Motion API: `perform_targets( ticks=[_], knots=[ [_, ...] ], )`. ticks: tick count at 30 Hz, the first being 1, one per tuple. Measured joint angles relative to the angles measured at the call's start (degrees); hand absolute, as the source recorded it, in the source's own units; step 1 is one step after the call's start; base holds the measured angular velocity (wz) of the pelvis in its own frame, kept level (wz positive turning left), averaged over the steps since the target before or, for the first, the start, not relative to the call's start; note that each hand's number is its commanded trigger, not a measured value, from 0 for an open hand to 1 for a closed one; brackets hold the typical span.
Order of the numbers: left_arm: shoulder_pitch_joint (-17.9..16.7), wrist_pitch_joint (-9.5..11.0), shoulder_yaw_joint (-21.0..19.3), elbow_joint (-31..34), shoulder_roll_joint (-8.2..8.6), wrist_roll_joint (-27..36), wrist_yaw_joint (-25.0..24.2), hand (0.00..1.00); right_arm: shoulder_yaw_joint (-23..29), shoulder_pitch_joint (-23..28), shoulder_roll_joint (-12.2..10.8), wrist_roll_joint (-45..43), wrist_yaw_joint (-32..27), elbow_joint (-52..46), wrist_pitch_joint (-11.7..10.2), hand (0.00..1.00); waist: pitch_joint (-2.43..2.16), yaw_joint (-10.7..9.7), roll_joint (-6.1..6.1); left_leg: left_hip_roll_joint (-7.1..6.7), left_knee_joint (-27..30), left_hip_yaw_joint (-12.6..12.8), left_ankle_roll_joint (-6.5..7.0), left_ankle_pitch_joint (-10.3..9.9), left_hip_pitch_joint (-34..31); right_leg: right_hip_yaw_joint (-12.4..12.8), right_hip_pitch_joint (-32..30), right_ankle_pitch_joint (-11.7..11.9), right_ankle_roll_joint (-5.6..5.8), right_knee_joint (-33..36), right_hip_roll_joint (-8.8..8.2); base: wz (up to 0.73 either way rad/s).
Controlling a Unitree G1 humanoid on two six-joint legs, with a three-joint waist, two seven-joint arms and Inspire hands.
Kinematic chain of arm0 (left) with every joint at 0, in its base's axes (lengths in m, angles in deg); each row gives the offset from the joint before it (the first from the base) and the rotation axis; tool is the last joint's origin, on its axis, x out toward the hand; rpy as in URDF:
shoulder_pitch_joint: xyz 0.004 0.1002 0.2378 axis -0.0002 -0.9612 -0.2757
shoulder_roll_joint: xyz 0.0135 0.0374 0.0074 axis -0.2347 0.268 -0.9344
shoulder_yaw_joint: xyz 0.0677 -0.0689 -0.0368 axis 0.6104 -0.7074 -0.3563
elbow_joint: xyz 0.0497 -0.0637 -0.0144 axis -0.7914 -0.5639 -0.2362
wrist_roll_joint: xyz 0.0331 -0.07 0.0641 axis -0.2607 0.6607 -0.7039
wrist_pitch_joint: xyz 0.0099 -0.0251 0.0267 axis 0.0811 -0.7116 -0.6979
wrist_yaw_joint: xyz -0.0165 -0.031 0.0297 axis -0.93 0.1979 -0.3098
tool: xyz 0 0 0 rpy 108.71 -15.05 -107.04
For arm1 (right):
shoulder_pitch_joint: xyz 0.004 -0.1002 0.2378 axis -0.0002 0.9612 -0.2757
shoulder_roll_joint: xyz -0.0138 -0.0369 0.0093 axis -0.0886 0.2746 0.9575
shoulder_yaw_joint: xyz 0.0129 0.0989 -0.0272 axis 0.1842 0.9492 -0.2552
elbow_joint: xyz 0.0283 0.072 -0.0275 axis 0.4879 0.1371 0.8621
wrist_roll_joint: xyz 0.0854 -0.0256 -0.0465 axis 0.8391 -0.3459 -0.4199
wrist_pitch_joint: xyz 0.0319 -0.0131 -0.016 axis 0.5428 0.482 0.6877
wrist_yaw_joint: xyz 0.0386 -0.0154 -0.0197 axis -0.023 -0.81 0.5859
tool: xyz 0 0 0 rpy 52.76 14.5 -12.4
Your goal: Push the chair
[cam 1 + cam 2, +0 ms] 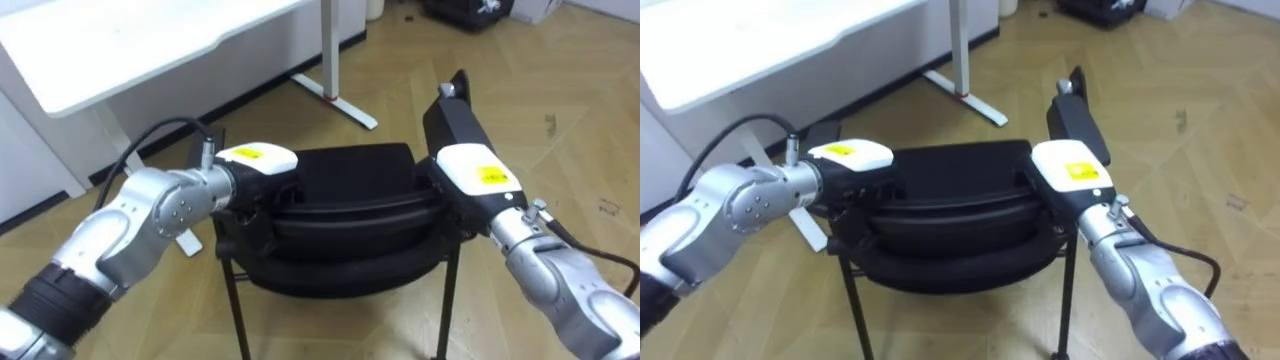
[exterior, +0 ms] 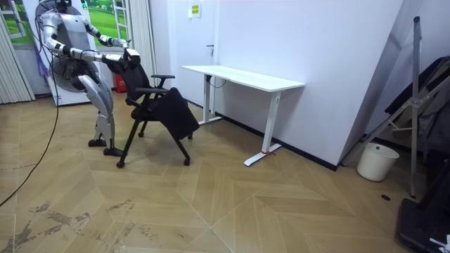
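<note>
Left eye view: my left hand and right hand sit on the ends of the chair back (fingers hidden against the black, grip I cannot tell). Room view: the chair stands between the robot and the desk.

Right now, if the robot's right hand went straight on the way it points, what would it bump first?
The chair. The right hand is at its backrest, and the black armrest lies just ahead in that line, though depth is hard to judge.
</note>
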Motion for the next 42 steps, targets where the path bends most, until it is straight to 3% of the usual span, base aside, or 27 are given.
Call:
perform_targets(
  ticks=[2,3,5,7,8,9,12,15,16,17,18,19,21,24,27,28,30,32,34,35,36,38,39,41,42],
  knots=[
    [-0.1,0.0,0.0,-0.2,-0.15,0.0,-0.1,1.0,0.0,-0.3,-0.1,0.0,1.1,0.0,-0.2,1.0,0.19,0.5,-0.3,2.14,6.9,2.2,-1.74,0.8,-0.3,-0.6,1.3,-4.2,-0.64,3.7,0.18,-0.08],
    [-0.1,0.0,0.1,-0.3,-0.15,0.2,-0.2,1.0,0.0,-0.3,-0.1,0.1,1.2,0.1,-0.2,1.0,0.19,0.5,-0.31,2.72,8.6,2.4,-2.31,1.2,-0.4,-0.9,1.9,-5.3,-0.86,4.3,0.2,0.07],
    [-0.1,0.0,0.1,-0.7,0.0,0.3,-0.3,1.0,0.0,-0.4,-0.1,0.1,1.4,0.5,-0.6,1.0,0.3,0.4,-0.6,4.71,13.2,3.5,-4.9,2.9,-0.9,-2.0,3.8,-7.8,-1.35,5.2,0.48,0.18],
    [-0.2,-0.1,0.1,-0.7,0.17,0.1,0.0,1.0,0.0,-0.6,-0.3,0.2,1.5,0.8,-0.5,1.0,0.56,0.7,-1.49,6.32,17.4,4.7,-5.08,7.3,-1.8,-2.1,6.2,-10.0,-1.98,5.1,0.65,0.16],
    [-0.5,-0.1,0.1,-0.7,0.29,0.0,0.1,1.0,0.0,-0.7,-0.3,0.2,1.9,0.8,-0.4,1.0,0.75,0.9,-1.91,6.62,19.5,4.9,-5.2,10.8,-2.5,-2.1,7.9,-10.4,-2.19,4.0,0.66,0.14],
    [-0.7,-0.1,0.1,-0.7,0.39,-0.1,0.3,1.0,-0.1,-0.7,-0.3,0.2,2.0,0.8,-0.3,1.0,0.84,1.1,-2.25,6.57,20.4,4.7,-5.19,11.8,-3.0,-1.9,8.8,-10.7,-2.34,3.3,0.59,0.2],
    [-0.9,-0.1,0.1,-0.8,0.71,-0.1,1.6,1.0,-0.1,-1.4,-0.1,0.2,2.0,1.5,0.1,1.0,0.94,1.4,-3.44,6.42,19.3,4.5,-3.94,8.5,-9.5,-2.2,11.1,-12.2,-2.66,2.1,0.14,0.08],
    [-1.8,-0.3,0.1,-0.3,0.92,-0.6,2.1,1.0,-0.2,-1.5,-0.2,0.1,2.0,2.4,-0.3,1.0,0.89,1.8,-4.32,4.5,9.2,3.6,-4.56,8.9,-16.8,-2.2,13.9,-13.7,-2.16,0.7,-0.49,-0.07],
    [-1.9,-0.2,0.1,0.0,0.92,-0.6,2.0,1.0,-0.2,-1.3,0.2,0.5,2.0,2.4,-0.7,1.0,0.86,1.8,-4.65,3.64,1.2,3.7,-4.8,10.7,-18.0,-2.0,14.7,-14.4,-1.79,-0.1,-0.57,0.0],
    [-1.9,-0.1,0.1,0.0,0.98,-0.6,1.8,1.0,-0.2,-1.0,0.3,0.6,1.9,2.2,-0.8,1.0,0.6,1.9,-4.67,3.3,-3.1,3.7,-4.69,12.3,-18.1,-1.9,15.2,-14.7,-1.55,-0.3,-0.55,-0.17],
    [-2.2,0.4,0.1,0.0,1.12,-0.5,1.5,1.0,-0.2,0.0,0.6,1.0,1.8,1.7,-0.6,1.0,-0.16,2.8,-5.03,2.29,-9.6,3.7,-3.88,17.3,-18.1,-0.8,15.9,-15.6,-0.98,-0.5,-0.74,-0.42],
    [-2.7,1.1,0.1,0.4,1.02,-0.6,1.1,1.0,-0.2,1.0,0.9,1.3,2.0,1.0,-0.6,1.0,-1.43,4.1,-5.47,1.1,-13.0,3.0,-2.93,22.2,-17.2,1.1,16.6,-16.1,-0.24,-0.9,-1.04,-0.48],
    [-3.7,1.7,-0.9,2.0,0.48,-0.5,0.9,1.0,-0.1,1.6,1.7,1.8,2.0,-0.5,-0.4,1.0,-1.57,4.1,-5.97,-0.82,-13.9,2.1,-0.83,24.5,-15.3,1.6,18.3,-16.7,1.13,-2.4,-2.03,-0.24],
    [-3.7,1.7,-1.8,2.1,0.59,-0.6,1.4,1.0,0.4,1.2,2.0,1.4,2.5,-2.0,0.3,1.0,-1.4,3.3,-6.27,-2.93,-12.1,3.6,0.43,21.4,-14.2,1.4,19.6,-17.2,3.47,-2.1,-4.79,-0.08],
    [-3.7,1.7,-2.2,1.9,0.62,-0.6,2.1,1.0,0.4,0.5,2.2,1.2,2.6,-2.4,0.3,1.0,-1.07,3.2,-6.37,-4.65,-11.2,5.3,1.38,18.1,-12.3,0.6,17.6,-17.4,5.46,7.3,-8.67,-0.16],
    [-3.7,1.8,-2.2,1.9,0.65,-0.5,2.3,1.0,0.4,0.5,2.2,1.2,2.8,-2.5,0.3,1.0,-0.94,3.0,-6.33,-5.14,-10.4,5.4,1.76,16.6,-11.6,1.1,16.2,-16.4,6.98,12.1,-9.83,0.0],
    [-3.7,1.9,-2.2,1.9,0.65,-0.6,2.7,1.0,0.4,0.5,2.1,1.2,2.7,-2.5,0.2,1.0,-0.81,2.1,-6.15,-5.57,-8.3,4.9,2.31,14.2,-10.9,1.4,15.1,-14.4,7.21,17.5,-10.41,0.09],
    [-3.7,2.2,-2.2,1.4,0.66,-0.6,3.9,1.0,0.4,0.5,1.9,1.2,2.6,-2.4,0.3,1.0,-0.38,2.0,-5.61,-5.54,-7.4,4.0,2.58,11.9,-9.5,2.4,14.3,-10.5,7.35,21.3,-10.24,0.04],
    [-3.6,2.7,-2.2,1.4,0.38,-0.6,4.8,1.0,0.4,0.5,2.0,1.2,2.4,-2.5,0.3,1.0,-0.05,1.9,-5.12,-5.48,-7.9,2.2,2.66,11.2,-8.5,3.2,12.6,-7.1,7.55,23.6,-9.52,0.04],
    [-3.6,2.8,-2.2,1.4,0.23,-0.6,5.0,1.0,0.4,0.5,1.9,1.2,2.4,-2.5,0.4,1.0,0.03,2.1,-4.93,-5.42,-8.2,1.7,2.63,11.1,-8.4,3.6,11.8,-7.1,7.52,24.4,-9.18,-0.07],
    [-3.6,3.0,-2.2,1.3,-0.04,-0.6,5.6,1.0,0.3,0.4,1.8,1.2,2.3,-2.8,0.7,1.0,0.13,2.8,-4.82,-5.19,-9.1,1.6,2.55,10.9,-7.7,4.9,9.8,-8.6,7.71,25.6,-8.56,-0.11],
    [-3.5,3.6,-2.2,0.5,-0.19,-0.6,6.2,1.0,-0.3,0.2,1.8,1.2,2.5,-3.5,1.7,1.0,0.56,3.5,-4.26,-5.08,-11.0,1.1,2.11,10.7,-5.4,5.0,5.5,-12.0,6.24,24.8,-8.0,-0.02],
    [-3.5,3.7,-2.3,0.4,-0.24,-0.6,6.3,1.0,-0.3,0.2,1.9,1.1,2.6,-3.8,1.9,1.0,0.69,3.5,-4.06,-5.03,-11.3,0.7,1.93,10.5,-5.0,5.3,4.2,-12.6,6.05,23.8,-7.69,0.18],
    [-3.6,4.0,-2.6,0.1,-0.57,-0.6,6.6,1.0,-0.3,0.2,1.7,0.4,3.1,-4.4,1.9,1.0,0.81,3.7,-3.87,-4.62,-12.2,-0.8,1.07,10.1,-4.2,7.2,0.2,-13.0,5.92,18.2,-6.07,0.34],
    [-3.9,4.5,-3.1,-0.3,-0.58,-0.7,6.9,1.0,-0.3,0.2,1.3,0.2,3.7,-4.5,1.9,1.0,0.83,3.5,-3.92,-4.34,-12.8,-2.5,0.19,10.1,-3.2,7.9,-1.2,-12.5,5.6,12.1,-5.36,0.66]
  ],
)
